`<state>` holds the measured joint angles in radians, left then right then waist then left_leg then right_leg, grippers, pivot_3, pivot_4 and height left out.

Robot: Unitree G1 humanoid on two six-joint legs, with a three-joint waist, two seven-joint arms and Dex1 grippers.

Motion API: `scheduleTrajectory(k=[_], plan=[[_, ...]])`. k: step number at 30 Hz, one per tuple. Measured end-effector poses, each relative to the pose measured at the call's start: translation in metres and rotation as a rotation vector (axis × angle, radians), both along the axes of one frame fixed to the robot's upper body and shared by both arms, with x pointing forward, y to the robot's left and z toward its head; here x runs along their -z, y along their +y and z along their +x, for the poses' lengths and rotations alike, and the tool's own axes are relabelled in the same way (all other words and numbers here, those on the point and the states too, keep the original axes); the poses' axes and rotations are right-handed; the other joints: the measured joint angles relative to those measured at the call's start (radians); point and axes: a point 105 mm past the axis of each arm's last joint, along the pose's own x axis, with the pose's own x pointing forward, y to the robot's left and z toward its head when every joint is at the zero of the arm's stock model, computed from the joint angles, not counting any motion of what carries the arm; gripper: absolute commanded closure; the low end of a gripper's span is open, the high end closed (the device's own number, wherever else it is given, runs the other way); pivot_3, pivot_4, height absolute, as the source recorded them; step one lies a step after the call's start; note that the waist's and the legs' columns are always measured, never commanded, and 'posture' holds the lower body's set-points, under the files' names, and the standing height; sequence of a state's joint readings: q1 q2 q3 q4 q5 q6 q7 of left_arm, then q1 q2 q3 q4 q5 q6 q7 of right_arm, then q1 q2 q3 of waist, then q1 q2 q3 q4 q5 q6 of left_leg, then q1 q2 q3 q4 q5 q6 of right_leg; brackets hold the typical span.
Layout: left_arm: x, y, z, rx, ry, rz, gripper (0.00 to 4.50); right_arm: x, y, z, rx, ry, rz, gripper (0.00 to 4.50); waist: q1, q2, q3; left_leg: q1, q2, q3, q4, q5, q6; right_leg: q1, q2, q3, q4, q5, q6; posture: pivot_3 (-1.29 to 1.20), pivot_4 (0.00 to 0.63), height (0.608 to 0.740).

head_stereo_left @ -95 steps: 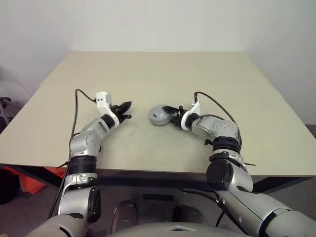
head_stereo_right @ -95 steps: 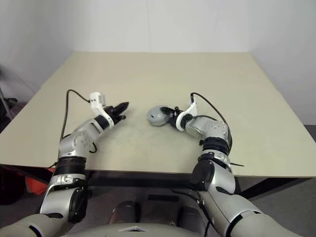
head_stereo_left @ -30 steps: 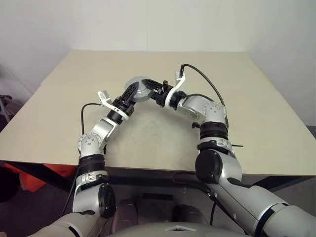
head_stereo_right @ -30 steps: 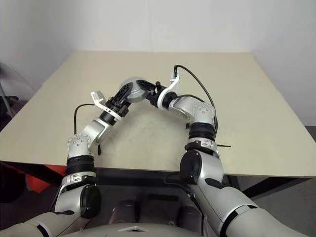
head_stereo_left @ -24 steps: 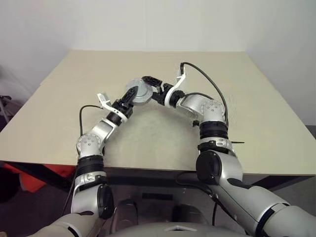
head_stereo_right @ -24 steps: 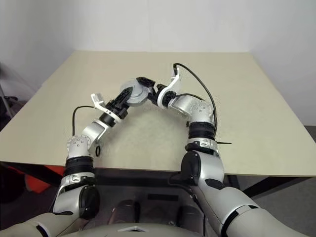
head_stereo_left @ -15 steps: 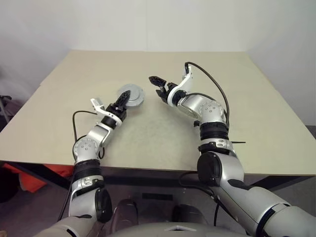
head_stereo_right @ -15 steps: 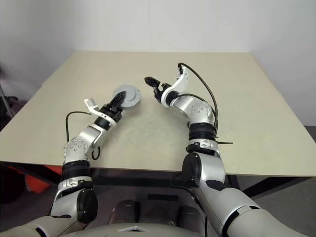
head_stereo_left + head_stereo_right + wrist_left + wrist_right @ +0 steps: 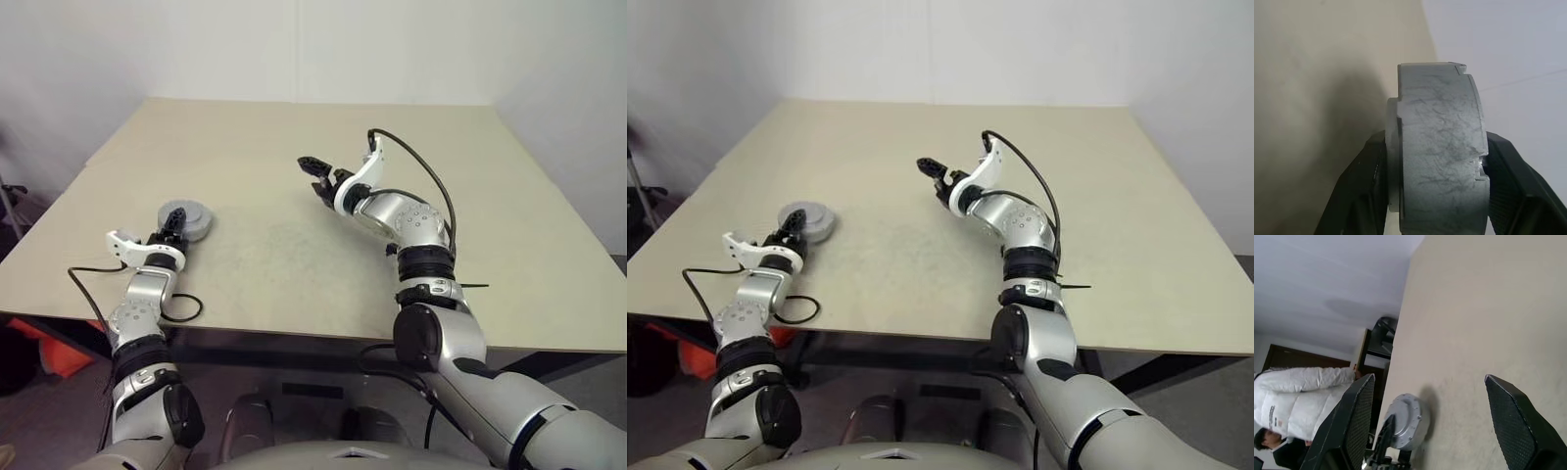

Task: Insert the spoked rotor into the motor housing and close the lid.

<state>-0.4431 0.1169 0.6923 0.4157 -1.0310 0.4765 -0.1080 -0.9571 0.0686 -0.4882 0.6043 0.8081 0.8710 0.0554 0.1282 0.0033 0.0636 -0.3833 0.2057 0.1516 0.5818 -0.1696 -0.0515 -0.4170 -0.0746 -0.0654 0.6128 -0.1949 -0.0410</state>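
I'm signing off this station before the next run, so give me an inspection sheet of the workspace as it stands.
Surface: beige table, bare apart from the job's part.
Job's things: closed motor housing with the lid on, at the table's left side; rotor not visible.
Clutter: nothing seen.
Hands: left hand clamped on the motor housing, one finger each side; right hand open, held above mid-table, holding nothing.
Cables: black cable arcs over the right wrist; another loops by the left forearm.
Surroundings: pale walls; a person in a white jacket beyond the table's left edge.
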Motion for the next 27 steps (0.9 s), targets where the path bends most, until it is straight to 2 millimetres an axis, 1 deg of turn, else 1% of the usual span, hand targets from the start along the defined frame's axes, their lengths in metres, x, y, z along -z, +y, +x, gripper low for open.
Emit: scheduleTrajectory(k=[4,7,10,13,16,18,20,22,24,26,27], plan=[[0.0,0.001,0.002,-0.014,0.013,0.004,2.09,0.001,0.001,0.0,-0.005,0.004,0.003,0.44,-0.002,-0.002,0.0,0.001,0.0,0.0,0.0,0.001,-0.001,0.0,0.0,0.0,0.002,0.0,0.0,0.0,0.0,0.74],[-0.001,0.009,0.002,-0.039,0.025,0.035,1.36,0.001,0.002,0.0,-0.008,0.003,0.004,0.38,-0.005,-0.002,0.0,0.002,0.0,0.0,0.0,0.001,-0.001,0.0,0.0,0.0,0.002,0.0,0.0,0.0,0.0,0.74],[-0.008,0.026,0.001,-0.089,0.034,0.084,0.39,0.0,0.002,0.0,-0.01,0.003,0.003,0.38,-0.008,-0.002,0.0,0.003,0.0,0.0,0.0,0.001,-0.002,0.0,0.001,0.0,0.003,0.0,0.0,0.0,0.0,0.74],[-0.016,0.052,-0.003,-0.171,0.052,0.152,0.39,0.002,0.002,0.0,-0.013,0.013,0.0,0.38,-0.01,-0.002,0.0,0.004,0.0,0.0,0.0,0.001,-0.002,0.0,0.001,0.0,0.003,0.0,0.0,0.0,0.0,0.74],[-0.027,0.078,-0.008,-0.263,0.062,0.219,0.39,0.008,0.002,0.0,-0.025,0.042,-0.004,0.38,-0.008,-0.002,0.0,0.004,0.0,0.0,0.0,0.002,-0.003,0.001,0.001,0.0,0.004,0.0,0.0,0.0,0.0,0.74],[-0.035,0.089,-0.01,-0.303,0.061,0.265,0.39,0.013,0.002,0.0,-0.029,0.059,-0.008,0.38,-0.006,-0.002,0.0,0.006,0.0,0.0,0.0,0.002,-0.003,0.003,0.001,0.001,0.004,0.0,0.0,0.0,0.0,0.74],[-0.039,0.095,-0.012,-0.326,0.067,0.313,0.39,0.014,0.003,0.0,-0.037,0.047,-0.032,0.38,-0.004,-0.002,0.0,0.008,0.0,-0.001,0.0,0.002,-0.003,0.005,0.0,0.0,0.004,-0.001,0.0,0.0,0.0,0.74],[-0.041,0.093,-0.009,-0.321,0.078,0.384,0.39,0.011,0.004,0.002,-0.034,-0.02,-0.097,0.38,-0.002,-0.002,0.0,0.01,0.0,-0.001,0.0,0.002,-0.003,0.009,0.0,0.0,0.003,-0.006,0.002,0.0,0.0,0.74],[-0.045,0.082,-0.003,-0.287,0.072,0.484,0.39,0.005,0.002,0.004,-0.019,-0.142,-0.185,0.38,0.0,-0.003,-0.001,0.012,0.0,-0.002,0.0,0.002,-0.003,0.011,-0.001,0.0,0.003,-0.006,0.003,0.0,0.0,0.74],[-0.057,0.066,0.004,-0.238,0.023,0.612,0.39,0.003,-0.003,0.005,-0.001,-0.261,-0.295,0.38,0.001,-0.005,-0.001,0.013,0.0,-0.002,0.0,0.002,-0.003,0.012,-0.001,0.0,0.003,-0.007,0.003,0.0,0.0,0.74],[-0.064,0.054,0.007,-0.199,-0.016,0.699,0.39,0.003,-0.009,0.006,0.018,-0.34,-0.393,0.38,0.002,-0.006,-0.001,0.013,0.0,-0.002,0.0,0.002,-0.003,0.013,-0.001,0.0,0.003,-0.007,0.003,0.0,0.0,0.74]])
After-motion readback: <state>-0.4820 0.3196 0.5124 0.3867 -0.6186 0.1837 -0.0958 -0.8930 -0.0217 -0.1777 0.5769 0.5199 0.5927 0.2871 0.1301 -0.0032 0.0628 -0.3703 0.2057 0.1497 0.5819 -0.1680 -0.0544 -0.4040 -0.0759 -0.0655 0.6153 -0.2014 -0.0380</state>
